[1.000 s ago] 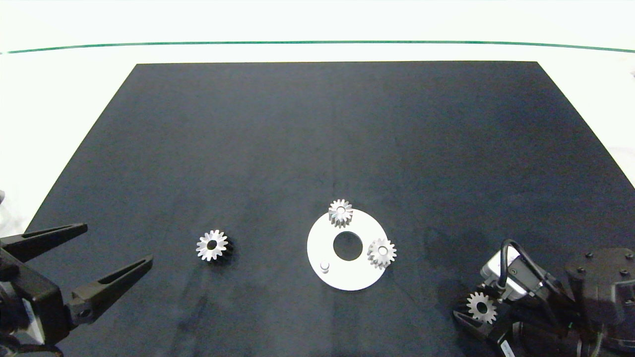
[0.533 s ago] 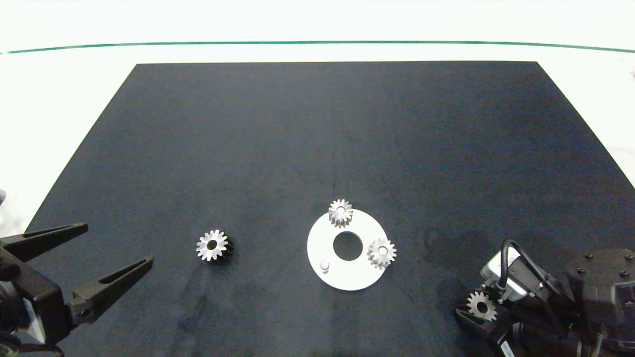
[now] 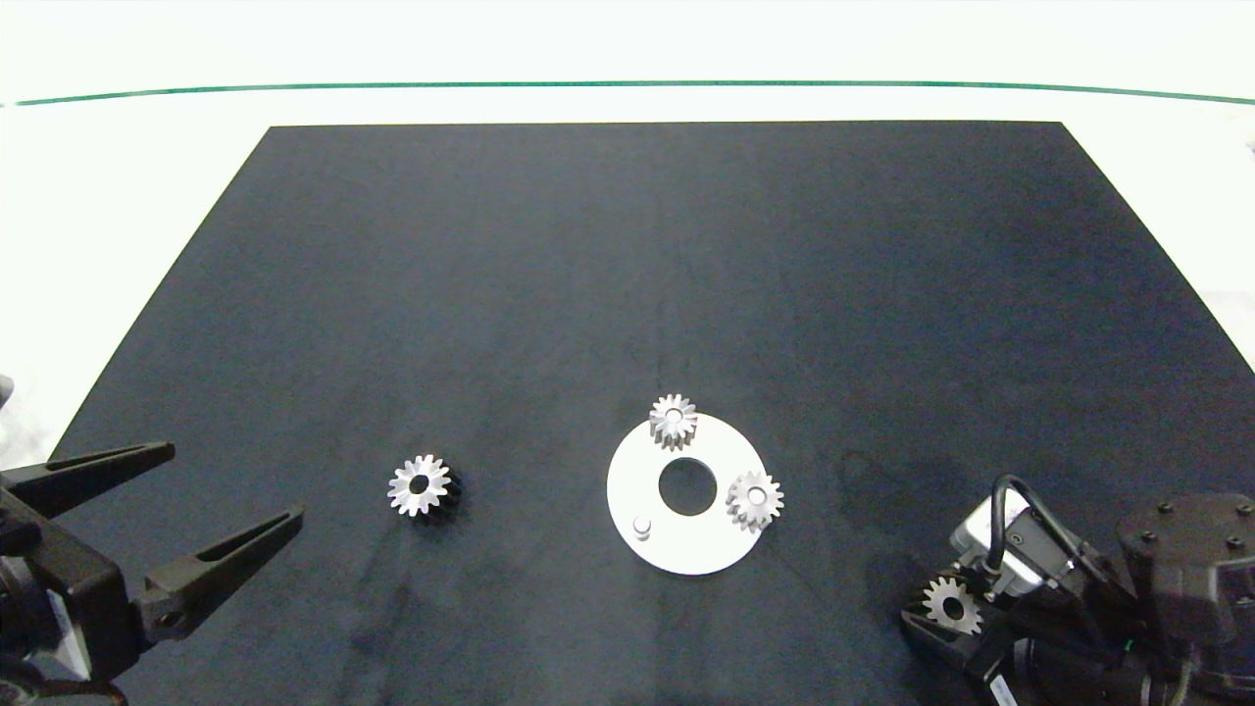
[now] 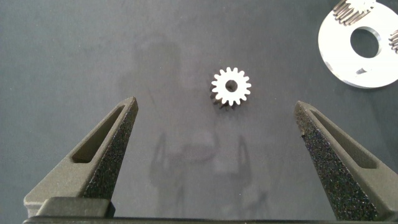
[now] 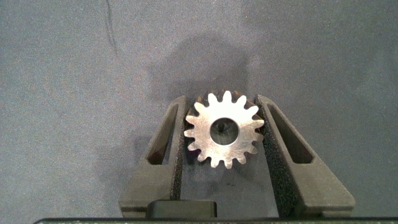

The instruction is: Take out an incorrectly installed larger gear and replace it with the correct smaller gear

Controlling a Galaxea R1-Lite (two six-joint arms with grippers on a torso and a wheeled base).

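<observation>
Big gear [image 5: 222,129] pinched in R gripper [image 3: 966,637], near mat [image 3: 627,245] edge, well R of plate [image 3: 642,490].
Same height as a sec ago; small gear [image 3: 419,484] loose on mat, ahead of L gripper [image 4: 224,155], splayed wide; peg [image 3: 642,527] bare.

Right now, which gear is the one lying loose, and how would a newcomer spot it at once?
Start at the black mat and find the white disc near its front edge. The smaller gear lies flat on the mat to the disc's left, ahead of the open left gripper. Unlike the two gears on the disc and the larger gear clamped in the right gripper, nothing touches it.
</observation>
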